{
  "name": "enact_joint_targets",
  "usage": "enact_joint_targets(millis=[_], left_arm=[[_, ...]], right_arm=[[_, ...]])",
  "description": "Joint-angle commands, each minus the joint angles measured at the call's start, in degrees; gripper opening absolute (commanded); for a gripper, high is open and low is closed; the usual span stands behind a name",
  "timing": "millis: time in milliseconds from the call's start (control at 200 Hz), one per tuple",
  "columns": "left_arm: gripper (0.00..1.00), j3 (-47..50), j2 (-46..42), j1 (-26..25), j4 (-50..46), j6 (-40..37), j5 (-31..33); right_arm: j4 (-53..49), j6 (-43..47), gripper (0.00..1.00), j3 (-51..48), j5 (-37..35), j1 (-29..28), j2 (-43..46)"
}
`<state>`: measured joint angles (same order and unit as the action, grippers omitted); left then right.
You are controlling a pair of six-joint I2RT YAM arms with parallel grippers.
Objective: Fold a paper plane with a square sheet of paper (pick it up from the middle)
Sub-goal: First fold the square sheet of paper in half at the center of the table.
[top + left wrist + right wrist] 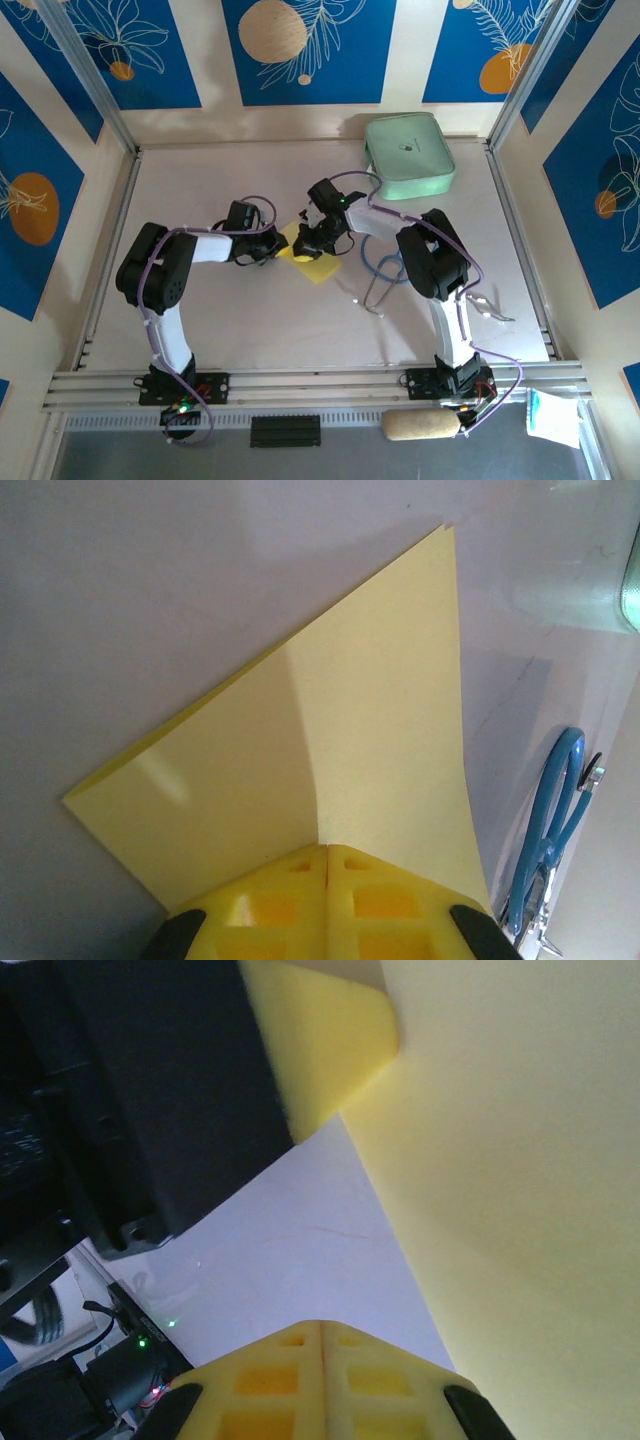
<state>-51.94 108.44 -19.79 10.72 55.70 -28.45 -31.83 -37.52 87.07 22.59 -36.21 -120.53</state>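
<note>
Your left claw is clenched on the near edge of the yellow sheet of paper, which lies folded on the desk and spreads ahead of it. Your right claw is clenched empty, the sheet just ahead to its right. A blue stethoscope lies right of the left claw; the mint-green case sits well beyond both.

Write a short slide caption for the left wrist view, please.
Closed left tool at the near edge of the folded yellow sheet of paper on the table; blue stethoscope at right.
</note>
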Motion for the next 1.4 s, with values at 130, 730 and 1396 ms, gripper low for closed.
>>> enact_joint_targets(millis=[130, 730, 1396], left_arm=[[0.02, 1.82, 1.75, -0.43, -1.78, 0.89, 2.82], [0.01, 2.17, 3.57, -0.33, -5.00, 0.90, 6.02], [0.02, 1.10, 4.89, 0.36, -5.59, -1.96, 5.32]], right_arm=[[-0.35, -0.70, 0.00, 4.28, 0.79, -0.45, -4.74], [-5.11, 6.00, 0.01, -0.71, 0.63, -0.53, -4.46], [-4.00, 9.81, 0.03, -19.44, -2.35, 0.08, 7.21]])
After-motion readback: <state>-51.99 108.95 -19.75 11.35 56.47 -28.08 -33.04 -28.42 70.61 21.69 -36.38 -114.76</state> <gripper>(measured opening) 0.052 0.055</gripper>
